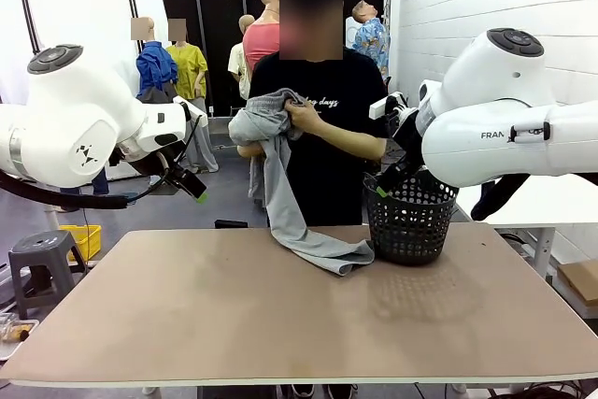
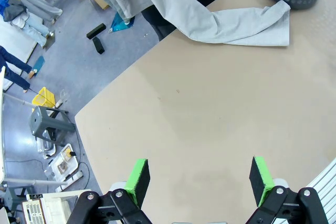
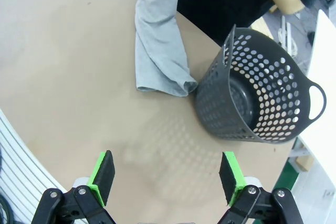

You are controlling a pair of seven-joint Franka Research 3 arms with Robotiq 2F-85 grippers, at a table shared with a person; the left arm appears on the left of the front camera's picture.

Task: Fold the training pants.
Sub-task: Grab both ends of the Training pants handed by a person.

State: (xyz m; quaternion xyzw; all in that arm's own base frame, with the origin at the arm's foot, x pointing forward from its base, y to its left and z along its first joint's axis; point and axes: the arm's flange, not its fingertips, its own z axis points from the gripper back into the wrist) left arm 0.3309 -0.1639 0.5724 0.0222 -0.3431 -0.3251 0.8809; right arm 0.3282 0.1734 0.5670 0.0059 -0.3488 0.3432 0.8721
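The training pants (image 1: 280, 175) are light grey and hang from a person's hands (image 1: 301, 115) at the far side of the table. One leg end trails onto the tabletop beside the basket (image 2: 247, 27) (image 3: 157, 56). My left gripper (image 1: 190, 182) is raised over the table's left side, open and holding nothing, its green pads (image 2: 137, 179) wide apart. On the right, my right gripper (image 1: 392, 179) hovers near the basket's rim, also open and holding nothing, with its pads (image 3: 103, 174) spread over bare table.
A black mesh basket (image 1: 409, 221) (image 3: 262, 103) stands at the table's far right, upright, with nothing visible in it. The tan table (image 1: 280, 315) is bare in front of both grippers. A grey stool (image 1: 42, 263) and a yellow bin (image 1: 82, 238) stand on the floor at left.
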